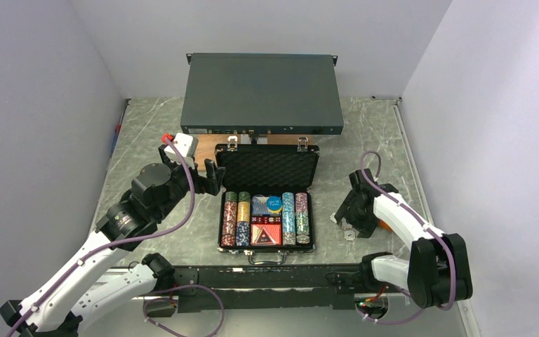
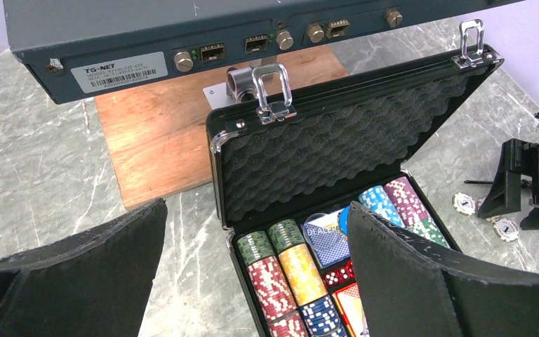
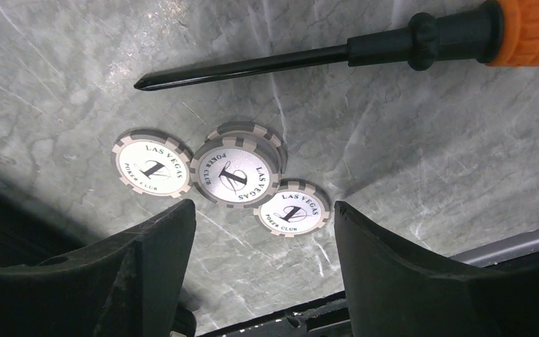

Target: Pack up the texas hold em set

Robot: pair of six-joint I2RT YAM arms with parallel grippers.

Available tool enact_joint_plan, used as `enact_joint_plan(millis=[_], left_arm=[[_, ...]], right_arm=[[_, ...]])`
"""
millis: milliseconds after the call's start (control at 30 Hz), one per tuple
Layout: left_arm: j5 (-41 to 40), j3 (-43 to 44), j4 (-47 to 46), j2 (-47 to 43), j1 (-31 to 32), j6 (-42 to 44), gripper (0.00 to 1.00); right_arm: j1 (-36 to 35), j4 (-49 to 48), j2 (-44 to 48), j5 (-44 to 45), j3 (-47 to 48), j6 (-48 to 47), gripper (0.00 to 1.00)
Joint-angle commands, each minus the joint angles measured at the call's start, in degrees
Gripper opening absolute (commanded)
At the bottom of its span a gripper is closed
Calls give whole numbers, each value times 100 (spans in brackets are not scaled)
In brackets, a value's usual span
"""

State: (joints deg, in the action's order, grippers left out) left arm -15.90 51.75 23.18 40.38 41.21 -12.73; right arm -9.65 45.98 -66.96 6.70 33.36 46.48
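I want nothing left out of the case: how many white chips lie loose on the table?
4, below the screwdriver: left chip, middle chip lying on a fourth chip, right chip. More may hide underneath.

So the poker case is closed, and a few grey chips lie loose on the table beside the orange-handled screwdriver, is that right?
Not quite. The poker case is open, lid raised, as the top external view shows. The grey chips do lie loose on the table beside the orange-handled screwdriver.
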Motion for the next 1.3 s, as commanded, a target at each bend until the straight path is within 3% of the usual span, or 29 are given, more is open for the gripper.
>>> enact_joint_plan(millis=[0,233,667,1067,1267], left_arm=[[61,44,-147,-31,-17,57,99],[86,46,-143,-13,-18,58,99],[68,39,-156,-7,-18,52,99],[87,48,-143,20,-18,55,100],[113,43,-150,19,-17,54,99]], right_arm=[[-35,-163,-195,-114,-33,-112,75],[-155,-385,-391,-72,-151,-24,76],[-1218,-250,-650,346,123,395,69],[-1182,-152,-714,597,-101,822,59],[-1021,-126,-533,671,-144,845,62]])
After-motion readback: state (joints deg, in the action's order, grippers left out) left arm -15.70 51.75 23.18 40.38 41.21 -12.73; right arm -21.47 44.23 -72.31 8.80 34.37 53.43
